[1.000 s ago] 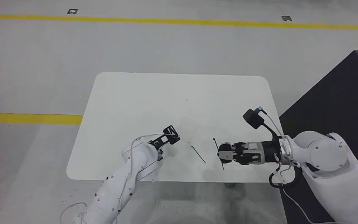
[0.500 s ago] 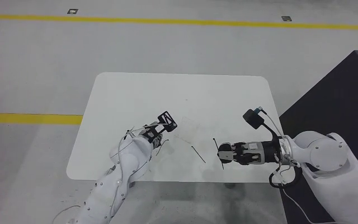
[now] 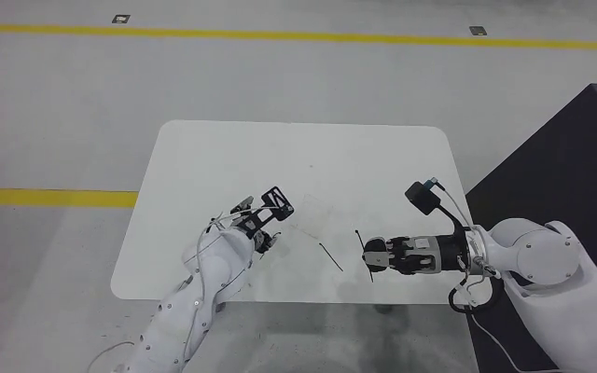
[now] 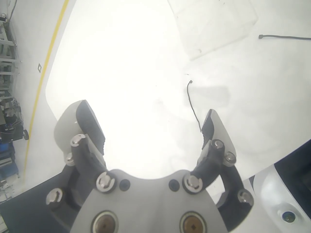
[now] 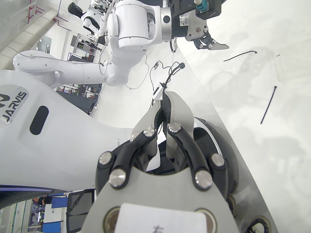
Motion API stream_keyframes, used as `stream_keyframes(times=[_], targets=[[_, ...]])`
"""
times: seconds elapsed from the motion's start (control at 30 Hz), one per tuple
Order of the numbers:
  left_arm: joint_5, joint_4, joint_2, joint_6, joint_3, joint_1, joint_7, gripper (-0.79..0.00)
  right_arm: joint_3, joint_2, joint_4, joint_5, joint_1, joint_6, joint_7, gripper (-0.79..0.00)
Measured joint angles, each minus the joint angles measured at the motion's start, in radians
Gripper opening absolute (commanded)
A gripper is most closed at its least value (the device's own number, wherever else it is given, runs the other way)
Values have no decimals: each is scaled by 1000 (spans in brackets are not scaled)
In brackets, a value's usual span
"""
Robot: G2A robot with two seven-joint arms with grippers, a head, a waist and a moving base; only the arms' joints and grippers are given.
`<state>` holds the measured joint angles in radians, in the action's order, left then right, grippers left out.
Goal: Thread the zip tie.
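Observation:
Two black zip ties lie on the white table (image 3: 280, 149). The thin zip tie (image 3: 329, 255) (image 4: 193, 105) (image 5: 240, 56) rests in front of my left gripper (image 3: 269, 222) (image 4: 148, 120) (image 5: 220, 45), which hovers open and empty, one finger (image 4: 211, 124) close above the tie's tail. The thicker zip tie (image 3: 364, 252) (image 4: 284, 37) (image 5: 268, 105) lies just off the tip of my right gripper (image 3: 370, 254) (image 5: 164, 105). That gripper is shut on a third black zip tie, near the table's front edge.
A clear plastic sheet (image 3: 312, 213) (image 4: 211, 18) lies flat on the table beyond the left gripper, close to the thin tie's head. The table's front edge runs near both arms. A dark panel (image 3: 550, 158) stands to the right.
The left gripper has risen and opened wide. The right arm and both ties have not moved.

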<state>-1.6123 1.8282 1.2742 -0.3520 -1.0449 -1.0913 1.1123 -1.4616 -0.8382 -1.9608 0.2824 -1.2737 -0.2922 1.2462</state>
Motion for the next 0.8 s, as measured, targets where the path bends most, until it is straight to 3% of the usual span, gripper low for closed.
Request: stream_keyframes(times=[0.13, 0.23, 0.33, 0.4, 0.6, 0.8], targets=[[209, 92, 22, 176, -44, 40, 272, 0, 0, 0, 0, 0, 0, 0, 0, -785], [414, 76, 38, 372, -66, 93, 422, 0, 0, 0, 0, 0, 0, 0, 0, -785], [573, 22, 35, 563, -68, 127, 426, 0, 0, 0, 0, 0, 0, 0, 0, -785], [632, 5, 29, 645, -74, 143, 423, 0, 0, 0, 0, 0, 0, 0, 0, -785], [866, -59, 28, 637, -129, 156, 421, 0, 0, 0, 0, 0, 0, 0, 0, -785], [840, -58, 28, 639, -128, 156, 421, 0, 0, 0, 0, 0, 0, 0, 0, -785]])
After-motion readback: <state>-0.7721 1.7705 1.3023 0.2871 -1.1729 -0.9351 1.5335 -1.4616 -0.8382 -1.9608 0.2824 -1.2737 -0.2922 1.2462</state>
